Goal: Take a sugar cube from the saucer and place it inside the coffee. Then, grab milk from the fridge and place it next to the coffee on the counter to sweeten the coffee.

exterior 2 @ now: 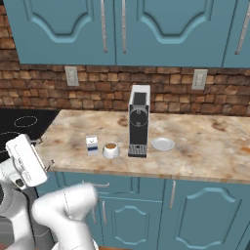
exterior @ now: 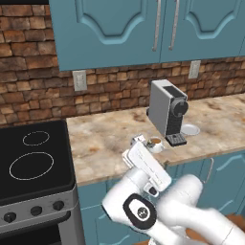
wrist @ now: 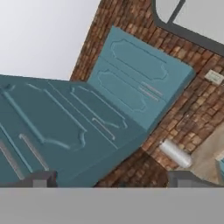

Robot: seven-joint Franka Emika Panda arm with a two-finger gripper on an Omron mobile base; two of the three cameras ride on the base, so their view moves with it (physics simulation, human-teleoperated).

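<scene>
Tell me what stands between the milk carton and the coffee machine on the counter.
The coffee cup sits between the milk carton and the coffee machine, clearest in the right base view.

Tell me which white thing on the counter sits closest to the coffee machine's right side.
The saucer, flat and round, lying alone right of the coffee machine; the coffee and milk stand on its left.

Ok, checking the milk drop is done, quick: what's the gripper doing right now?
Gripper: open, holding nothing, pointed at the wall cabinets. The milk stands on the counter.
</scene>
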